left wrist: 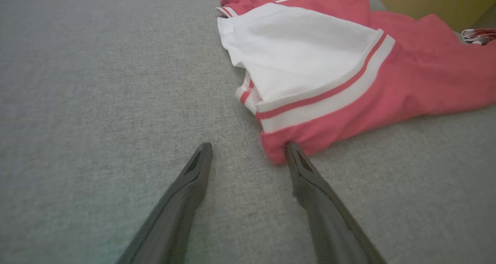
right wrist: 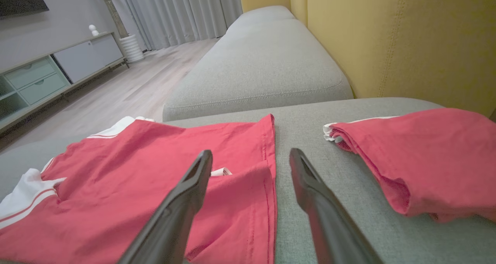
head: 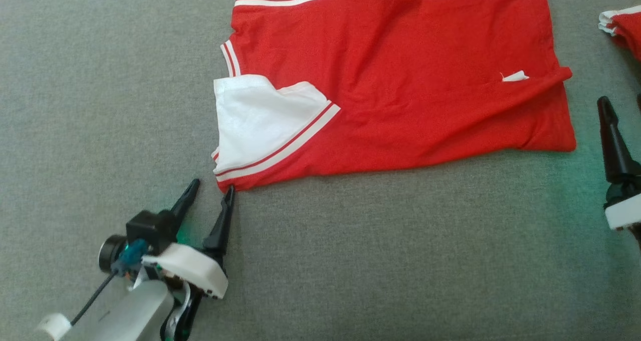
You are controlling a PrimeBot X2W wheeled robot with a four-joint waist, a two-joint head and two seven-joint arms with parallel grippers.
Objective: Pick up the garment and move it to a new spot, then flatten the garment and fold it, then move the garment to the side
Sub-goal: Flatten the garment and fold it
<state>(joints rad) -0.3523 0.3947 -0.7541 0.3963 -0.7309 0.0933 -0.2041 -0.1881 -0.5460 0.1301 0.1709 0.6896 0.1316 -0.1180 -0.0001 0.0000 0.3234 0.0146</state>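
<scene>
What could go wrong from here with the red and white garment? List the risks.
1. The open left gripper has one finger against the garment at its near corner; pulling away might drag it.
2. A second red garment lies beside the open right gripper; a sideways move could catch it.
3. The hem near the white tag is rucked, so the next fold may come out uneven.

Right gripper (right wrist: 250,152) fingers spread wide, empty: one over the hem of the red garment (right wrist: 135,171), the other over bare grey cushion (right wrist: 302,140). Second red garment (right wrist: 426,155) lies apart on the cushion, near the yellow backrest (right wrist: 387,43).
</scene>
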